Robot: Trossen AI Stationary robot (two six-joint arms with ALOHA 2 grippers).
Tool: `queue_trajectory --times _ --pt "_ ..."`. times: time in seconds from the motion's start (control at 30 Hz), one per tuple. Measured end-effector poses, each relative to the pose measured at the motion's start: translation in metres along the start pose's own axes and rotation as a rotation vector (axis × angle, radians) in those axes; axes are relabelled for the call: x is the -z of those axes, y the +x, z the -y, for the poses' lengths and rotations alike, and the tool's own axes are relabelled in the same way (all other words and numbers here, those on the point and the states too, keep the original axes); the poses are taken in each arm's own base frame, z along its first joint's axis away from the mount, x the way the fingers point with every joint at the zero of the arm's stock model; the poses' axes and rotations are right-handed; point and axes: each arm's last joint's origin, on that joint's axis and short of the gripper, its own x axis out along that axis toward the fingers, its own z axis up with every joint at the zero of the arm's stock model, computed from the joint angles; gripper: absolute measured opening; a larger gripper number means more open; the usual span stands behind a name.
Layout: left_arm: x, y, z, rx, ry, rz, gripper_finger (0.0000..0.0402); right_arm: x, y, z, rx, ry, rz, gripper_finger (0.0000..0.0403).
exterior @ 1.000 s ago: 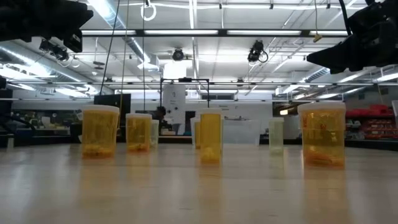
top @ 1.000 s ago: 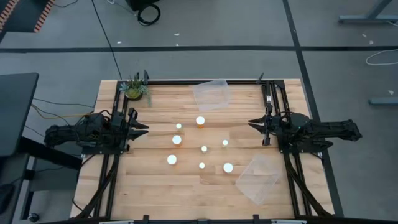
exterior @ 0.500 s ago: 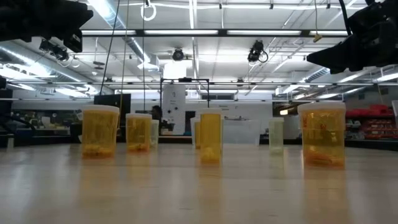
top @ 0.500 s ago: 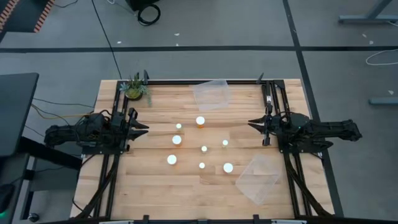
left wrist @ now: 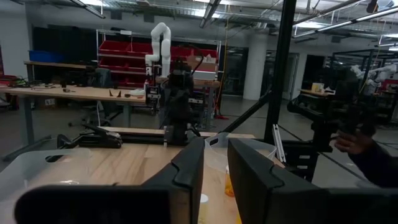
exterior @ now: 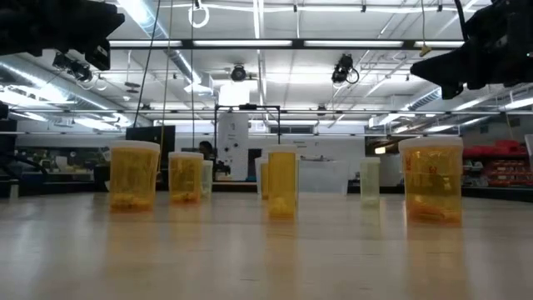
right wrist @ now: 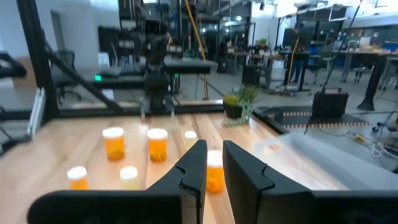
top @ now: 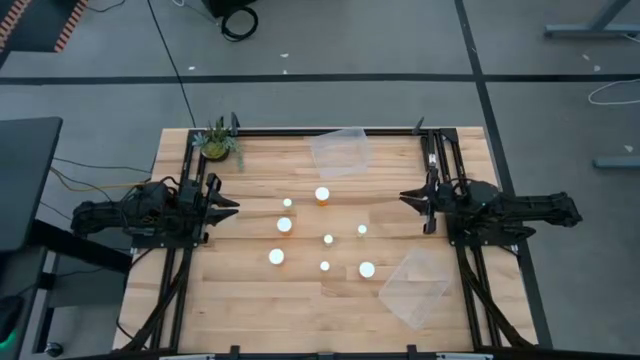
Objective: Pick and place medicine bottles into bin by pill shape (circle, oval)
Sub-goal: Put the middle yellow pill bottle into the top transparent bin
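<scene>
Two dark jointed arms, black two-fingered claws

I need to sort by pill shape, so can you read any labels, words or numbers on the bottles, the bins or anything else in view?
No text is readable in any view.
Medicine bottles: no legible label; any print is too blurred to read.
Clear bins: no markings show.
Room behind the table: no readable signs.

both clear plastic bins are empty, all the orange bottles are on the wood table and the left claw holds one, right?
Not quite: the high view shows the left claw holding nothing. Both clear plastic bins are empty, and the white-capped orange medicine bottles all stand on the wooden table.
</scene>
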Motion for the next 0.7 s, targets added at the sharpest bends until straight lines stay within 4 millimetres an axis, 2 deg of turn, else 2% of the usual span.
queue_trajectory --times 0.23,0.7 --pt "-0.0001 0.0 0.0 0.0 0.0 0.0 0.0084 -0.0025 0.0 0.0 -0.003 0.136 0.026 0.0058" --pt "-0.0001 0.0 0.0 0.0 0.0 0.001 0.0087 0.0 0.0073 -0.0001 0.045 0.138 -0.01 0.0058"
